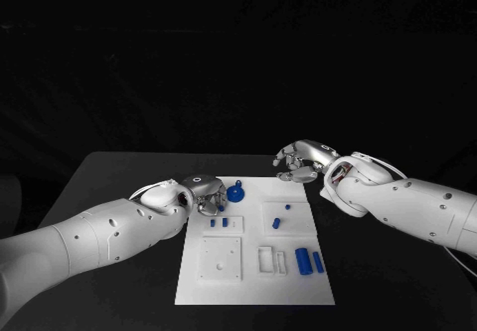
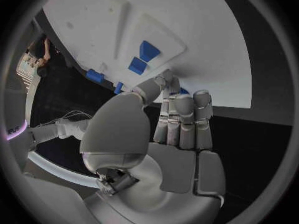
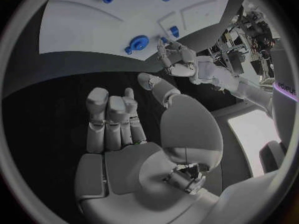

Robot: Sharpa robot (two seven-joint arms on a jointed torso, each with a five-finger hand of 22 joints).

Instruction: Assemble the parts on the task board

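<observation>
Head view: looks down on a black table [image 1: 119, 172] with both white arms reaching in from the sides.
Task board: a white plate [image 1: 249, 286] lies in the middle of the table, its long side running away from the robot, with raised white blocks on it.
Left arm: enters from the picture's left edge and ends at the board's far left part.
Right arm: enters from the picture's right edge and ends past the board's far right corner.
Left hand [image 1: 204, 196]: rests at the board's left edge, beside a round blue disc; the fingers lie close together and a small blue piece is held at their tips; in the left wrist view [image 2: 177, 119] the thumb and index fingertips meet over the board, inside its edge.
Right hand [image 1: 301, 160]: sits over the dark table just beyond the board, fingers curled inward with nothing in them; the right wrist view [image 3: 124, 119] shows the same empty curl.
Round blue disc [image 1: 236, 193]: lies on the far part of the board, just beside the left hand.
Two blue cylinders [image 1: 309, 263]: lie side by side near the board's right edge, close to the robot.
Small blue pieces [image 1: 277, 222]: several sit on the raised white blocks at mid board.
</observation>
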